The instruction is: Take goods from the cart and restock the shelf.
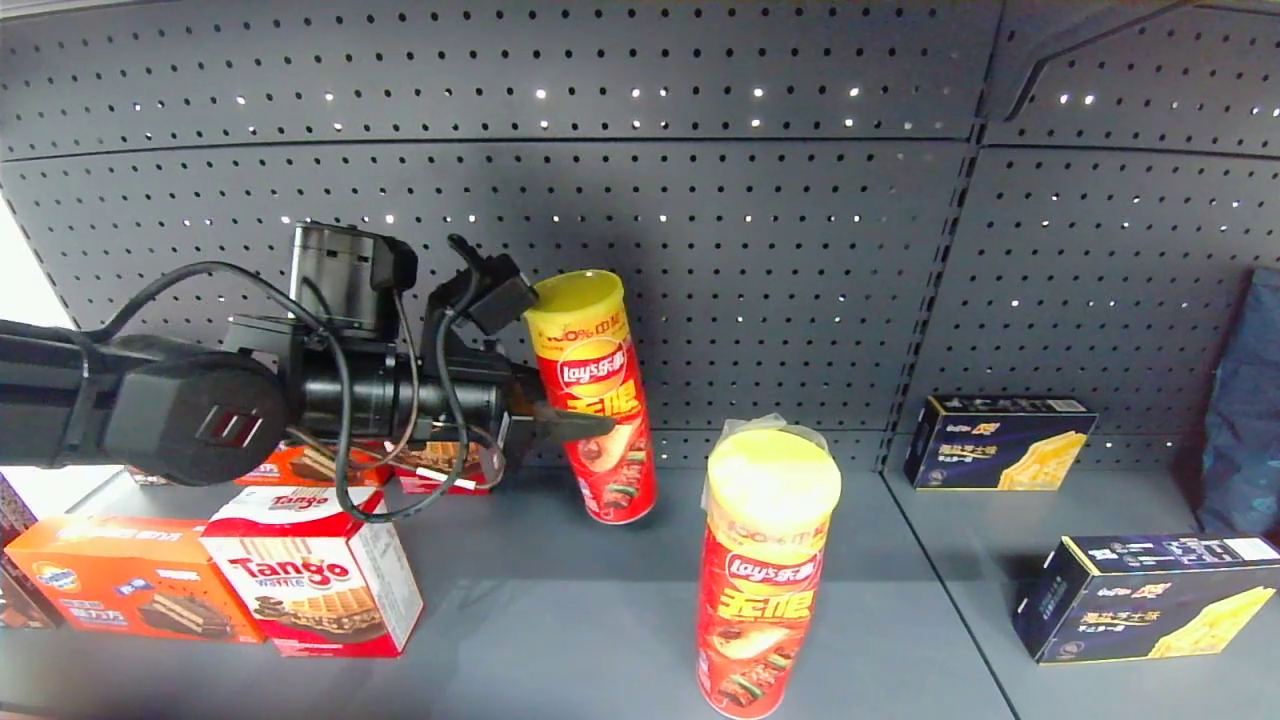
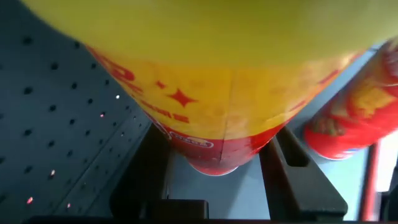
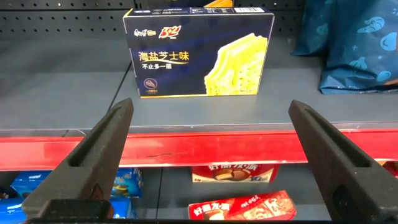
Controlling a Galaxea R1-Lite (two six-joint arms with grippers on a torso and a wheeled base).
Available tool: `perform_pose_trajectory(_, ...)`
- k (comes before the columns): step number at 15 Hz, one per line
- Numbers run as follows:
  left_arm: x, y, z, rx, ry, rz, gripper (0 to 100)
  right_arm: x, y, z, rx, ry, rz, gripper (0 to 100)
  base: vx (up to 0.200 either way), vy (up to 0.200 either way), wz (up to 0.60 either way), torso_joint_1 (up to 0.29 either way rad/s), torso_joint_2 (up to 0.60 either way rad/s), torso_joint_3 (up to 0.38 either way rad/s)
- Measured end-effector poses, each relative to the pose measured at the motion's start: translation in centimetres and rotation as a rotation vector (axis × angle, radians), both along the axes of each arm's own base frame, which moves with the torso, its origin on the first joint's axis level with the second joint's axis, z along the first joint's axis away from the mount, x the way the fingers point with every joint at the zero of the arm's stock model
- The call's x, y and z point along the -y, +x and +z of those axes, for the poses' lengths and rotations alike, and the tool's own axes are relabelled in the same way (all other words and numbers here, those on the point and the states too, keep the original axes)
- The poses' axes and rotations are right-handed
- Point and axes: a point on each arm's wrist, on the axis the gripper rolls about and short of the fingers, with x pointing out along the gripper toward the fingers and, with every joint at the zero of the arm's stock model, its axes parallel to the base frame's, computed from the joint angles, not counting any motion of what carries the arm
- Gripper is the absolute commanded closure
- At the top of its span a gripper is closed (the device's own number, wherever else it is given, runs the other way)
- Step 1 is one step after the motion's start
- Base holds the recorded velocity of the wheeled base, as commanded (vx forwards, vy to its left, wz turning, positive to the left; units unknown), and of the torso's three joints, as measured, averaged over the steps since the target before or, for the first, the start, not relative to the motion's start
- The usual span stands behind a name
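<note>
A red chips can point(image 1: 597, 395) with a yellow lid leans at a tilt near the pegboard at the back of the grey shelf point(image 1: 560, 610), its base low on the shelf board. My left gripper point(image 1: 575, 425) comes in from the left and is shut on the can's middle. In the left wrist view the can point(image 2: 230, 106) sits between the two dark fingers point(image 2: 298, 180). A second, identical can point(image 1: 765, 570) stands upright in front and to the right, also seen as the other can point(image 2: 360, 112). My right gripper point(image 3: 211, 174) is open and holds nothing, facing a shelf's red front edge point(image 3: 205, 149).
Wafer boxes point(image 1: 320, 585) and an orange box point(image 1: 125, 585) stand at the front left. Dark blue cracker boxes point(image 1: 995, 430) point(image 1: 1145, 595) and a blue bag point(image 1: 1245, 410) fill the right bay. The right wrist view shows a dark blue box point(image 3: 202, 53) and red boxes point(image 3: 242, 205) below.
</note>
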Motion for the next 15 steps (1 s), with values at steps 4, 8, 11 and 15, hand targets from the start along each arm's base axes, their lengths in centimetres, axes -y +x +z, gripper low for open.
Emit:
perform_pose_trajectory(4, 2.1, 0.8, -1.0, 0.002, 0.019, -0.058, 100, 0.0, 0.0, 0.0, 0.000, 0.000, 0.000, 0, 0.000, 0.000, 0.00, 0.000, 0.00, 0.000)
perform_pose_trajectory(8, 3.4, 1.7, -1.5, 0.024, 0.036, -0.087, 100, 0.0, 0.0, 0.0, 0.000, 0.000, 0.000, 0, 0.000, 0.000, 0.00, 0.000, 0.00, 0.000)
perform_pose_trajectory(11, 3.8, 2.5, -2.0, 0.037, 0.049, -0.094, 100, 0.0, 0.0, 0.0, 0.000, 0.000, 0.000, 0, 0.000, 0.000, 0.00, 0.000, 0.00, 0.000)
perform_pose_trajectory(15, 4.2, 3.6, -2.4, 0.041, 0.078, -0.085, 100, 0.0, 0.0, 0.0, 0.000, 0.000, 0.000, 0, 0.000, 0.000, 0.00, 0.000, 0.00, 0.000)
